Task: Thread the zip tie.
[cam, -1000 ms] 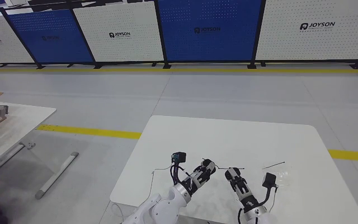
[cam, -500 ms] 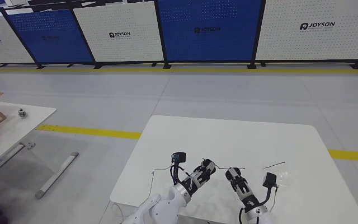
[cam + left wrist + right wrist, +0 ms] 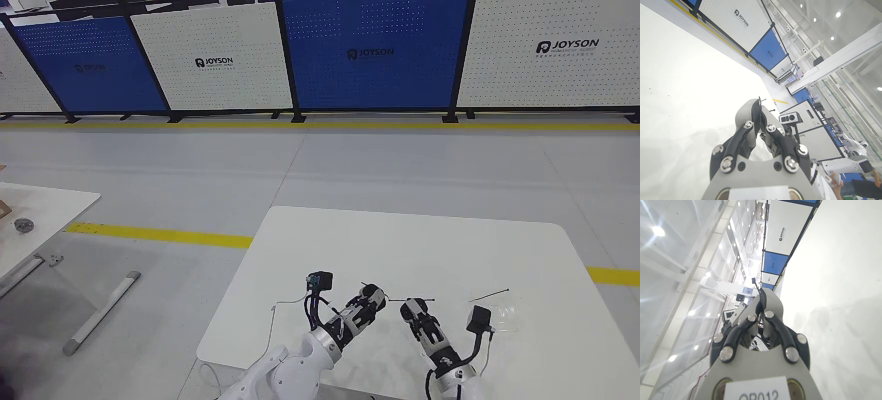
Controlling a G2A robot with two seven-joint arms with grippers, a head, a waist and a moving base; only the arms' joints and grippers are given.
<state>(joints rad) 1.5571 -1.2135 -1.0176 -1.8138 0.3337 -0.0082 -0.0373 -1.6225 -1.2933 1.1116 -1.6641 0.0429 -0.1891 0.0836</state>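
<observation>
A thin black zip tie (image 3: 395, 299) spans the gap between my two grippers, well above the white table (image 3: 420, 245) near its front edge. My left gripper (image 3: 372, 294) is shut on one end; the left wrist view shows the strap's tip (image 3: 762, 99) poking out past the shut left gripper (image 3: 759, 103). My right gripper (image 3: 408, 308) is shut on the other end. In the right wrist view the zip tie's square head (image 3: 754, 280) sticks out beyond the shut right gripper (image 3: 761, 292).
A second black zip tie (image 3: 489, 294) lies on the table to the right of the arms, beside a small clear bag (image 3: 508, 314). The far half of the table is bare. Another white table (image 3: 40, 215) stands off to the left.
The right arm has barely moved. The left arm holds still, and both grippers stay shut on the zip tie.
</observation>
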